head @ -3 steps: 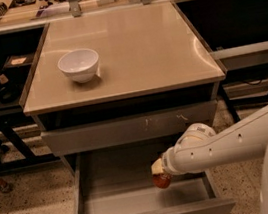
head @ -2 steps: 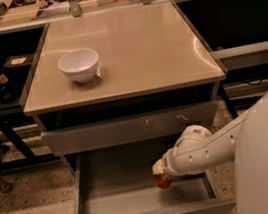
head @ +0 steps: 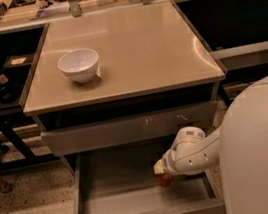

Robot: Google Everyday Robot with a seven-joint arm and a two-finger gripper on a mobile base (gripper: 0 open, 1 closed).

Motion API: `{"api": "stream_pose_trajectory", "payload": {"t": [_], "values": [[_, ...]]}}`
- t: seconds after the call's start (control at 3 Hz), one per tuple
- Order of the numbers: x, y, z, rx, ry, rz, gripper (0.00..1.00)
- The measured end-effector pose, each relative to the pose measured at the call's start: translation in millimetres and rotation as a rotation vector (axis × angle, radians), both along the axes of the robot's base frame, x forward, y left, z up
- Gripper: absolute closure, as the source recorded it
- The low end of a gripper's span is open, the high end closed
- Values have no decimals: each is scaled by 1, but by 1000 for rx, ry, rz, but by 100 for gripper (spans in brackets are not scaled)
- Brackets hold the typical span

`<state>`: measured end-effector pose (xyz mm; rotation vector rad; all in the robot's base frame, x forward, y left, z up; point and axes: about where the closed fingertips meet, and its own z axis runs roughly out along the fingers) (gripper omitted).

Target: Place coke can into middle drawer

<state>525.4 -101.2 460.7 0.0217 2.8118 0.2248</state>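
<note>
The middle drawer (head: 123, 199) is pulled open below the cabinet, showing a smooth grey floor. The coke can (head: 164, 180) shows only as a small red-orange patch at the drawer's right side, low over the floor. My gripper (head: 161, 171) is at the end of the white arm reaching in from the right, directly over the can and covering most of it. Whether the can rests on the drawer floor I cannot tell.
A white bowl (head: 79, 64) stands on the tan cabinet top (head: 140, 52) at the left. Above the open drawer is a shut grey drawer front with white scuff marks (head: 130, 128). My white body (head: 263, 154) fills the lower right. Dark furniture stands at the left.
The arm has drawn back slightly toward my body, which now fills more of the lower right. The gripper and can stay at the same spot in the drawer.
</note>
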Motion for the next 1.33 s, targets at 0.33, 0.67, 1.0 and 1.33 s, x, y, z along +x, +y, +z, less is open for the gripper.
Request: {"api": "stream_pose_trajectory", "payload": {"t": [0.33, 0.67, 1.0, 1.33], "values": [[0, -2, -3, -23, 5, -4, 100], [3, -6, -11, 1, -5, -17, 100], [2, -12, -21, 17, -13, -22, 100], [-2, -15, -30, 22, -17, -18, 100]]}}
